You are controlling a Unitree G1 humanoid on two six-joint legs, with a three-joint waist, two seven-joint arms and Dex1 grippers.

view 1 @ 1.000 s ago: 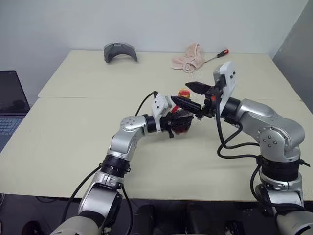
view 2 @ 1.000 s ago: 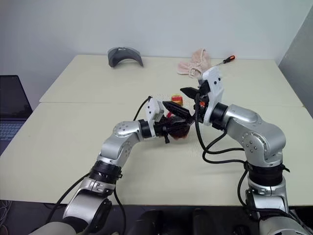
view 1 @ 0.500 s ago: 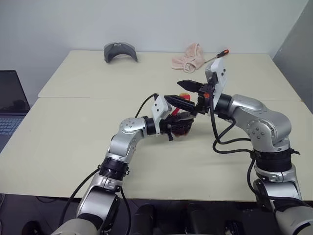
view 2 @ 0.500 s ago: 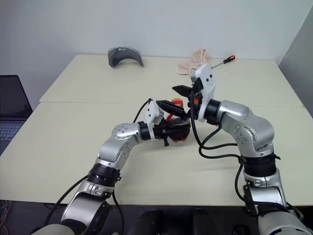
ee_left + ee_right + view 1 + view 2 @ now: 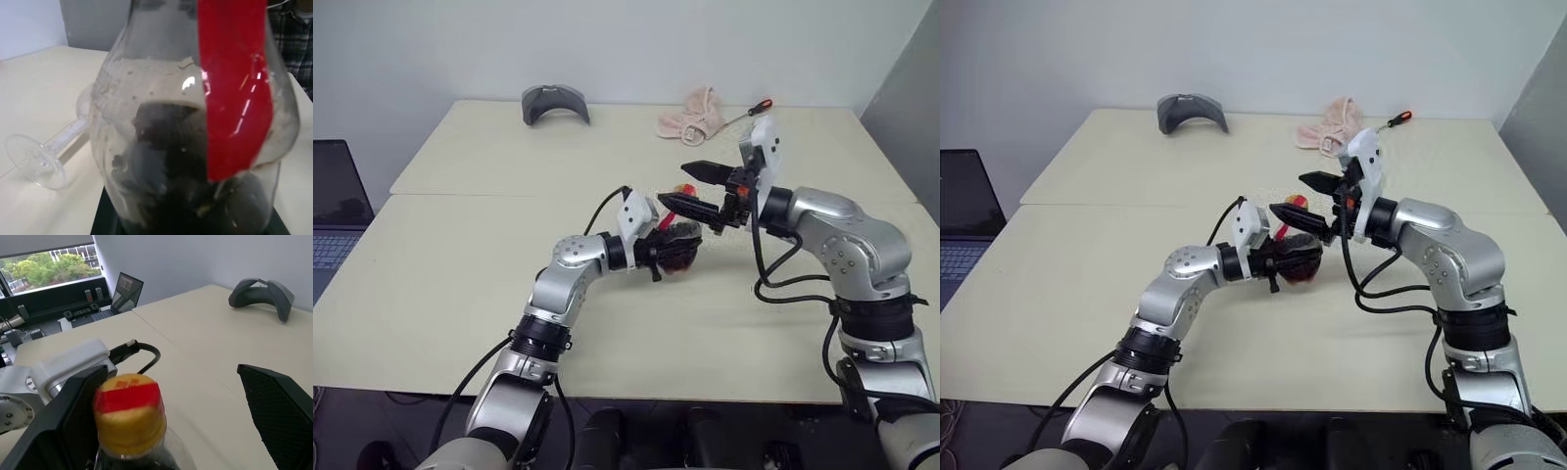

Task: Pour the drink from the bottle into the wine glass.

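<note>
My left gripper is shut on the squat clear bottle, which stands roughly upright over the middle of the table. The dark drink fills its lower body, and a red label strip runs down the neck. Its yellow-and-red cap sits between the two fingers of my right gripper. That gripper is open and reaches in level from the right, not touching the cap. The wine glass lies on its side on the table behind the bottle.
A grey curved headset-like object, a pink cloth and a red-handled screwdriver lie along the table's far edge. A laptop sits off the left side. A person's plaid sleeve is behind the bottle.
My right gripper swung left over the cap, then drew back to the right, staying open. The left gripper and the bottle have kept still.
</note>
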